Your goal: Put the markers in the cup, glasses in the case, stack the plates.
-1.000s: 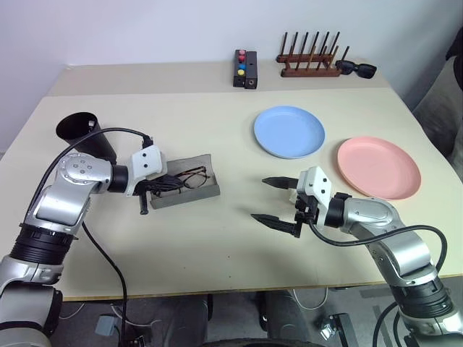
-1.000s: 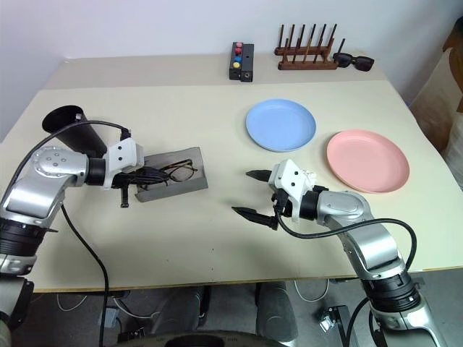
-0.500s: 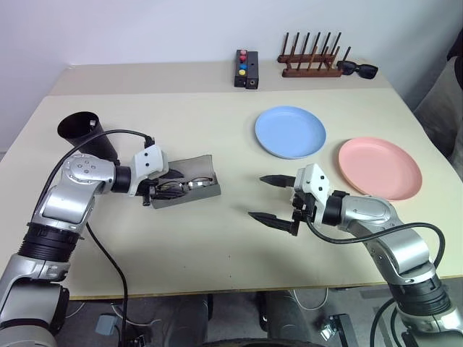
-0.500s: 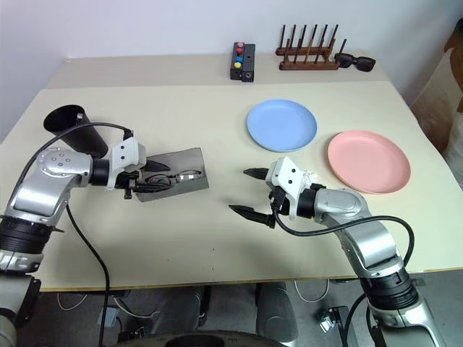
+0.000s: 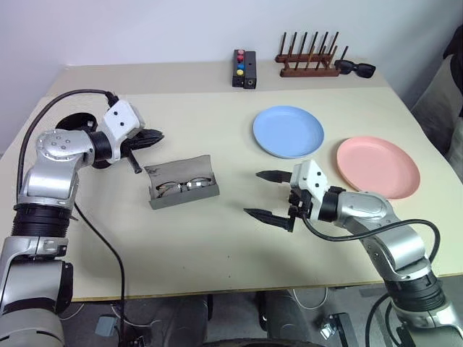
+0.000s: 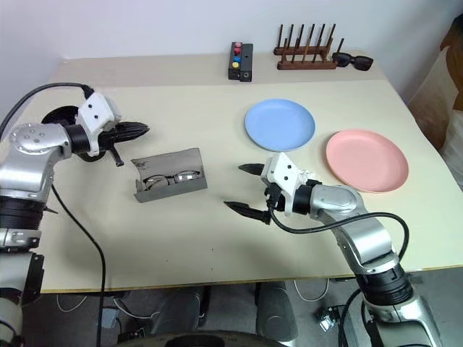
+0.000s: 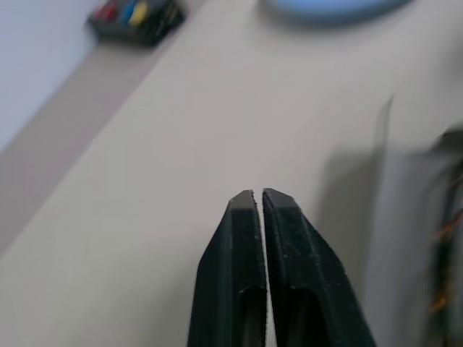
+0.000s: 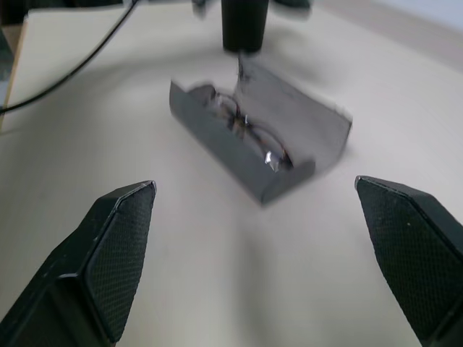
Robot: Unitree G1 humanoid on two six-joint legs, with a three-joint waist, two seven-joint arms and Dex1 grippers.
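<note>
The glasses (image 5: 181, 186) lie inside the open grey case (image 5: 182, 191), which sits on the table (image 5: 217, 246) left of centre. The left hand (image 5: 155, 135) hovers above the table just beyond the case's far-left corner, fingers clenched together and empty, pointing right. The black cup (image 5: 76, 124) stands at the far left, partly hidden behind that arm. The right hand (image 5: 266, 195) hangs over the table to the right of the case, released with its fingers spread wide, holding nothing. The blue plate (image 5: 289, 131) lies farther back at centre right, and the pink plate (image 5: 377, 167) sits apart to its right, not stacked.
</note>
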